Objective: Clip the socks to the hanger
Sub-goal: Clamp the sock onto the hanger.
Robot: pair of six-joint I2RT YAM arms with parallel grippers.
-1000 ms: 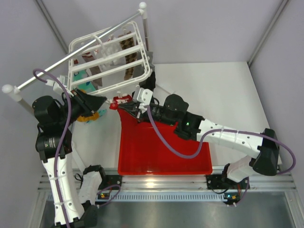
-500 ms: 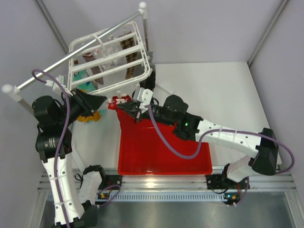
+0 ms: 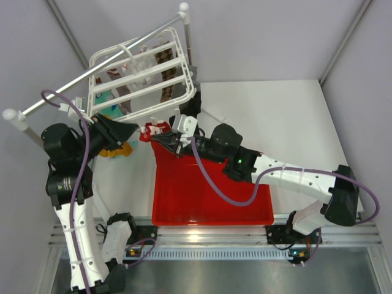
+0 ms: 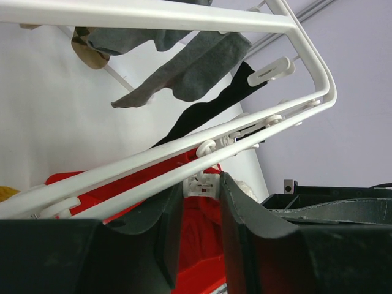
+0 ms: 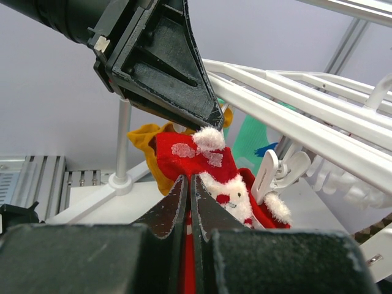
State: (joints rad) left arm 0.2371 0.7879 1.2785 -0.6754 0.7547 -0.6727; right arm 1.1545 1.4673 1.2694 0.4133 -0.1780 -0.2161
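Setting: pale lilac-grey walls close in a white table [image 3: 275,116], shown from above and from both wrist cameras.
Left gripper [image 4: 199,184]: raised to the near edge of the drying frame. Its two black fingers are closed in on a white clip [image 4: 202,182], which fills the narrow gap between them.
Right gripper [image 5: 190,179]: fingers pressed almost together, pinching a fold of a red sock [image 5: 184,156] and holding it up just under the left gripper's tip.
Red sock: bright red with fluffy white trim and white patches. Its top sits right below the left gripper's tip, beside another dangling clip. Whether any clip grips it cannot be told.
Hanger [image 4: 153,15]: white slatted frame, tilted, hanging under a metal rail [image 3: 61,84] at the far left of the table.
On the hanger: a black sock [image 4: 202,116] and grey socks [image 4: 190,70] dangle from clips on its far side.
Other socks: an orange-yellow sock [image 3: 116,150] hangs just beyond the red one, and a teal sock [image 5: 251,141] shows behind the slats.
Tray: a red tray [image 3: 208,196] rests on the table beneath the right arm.
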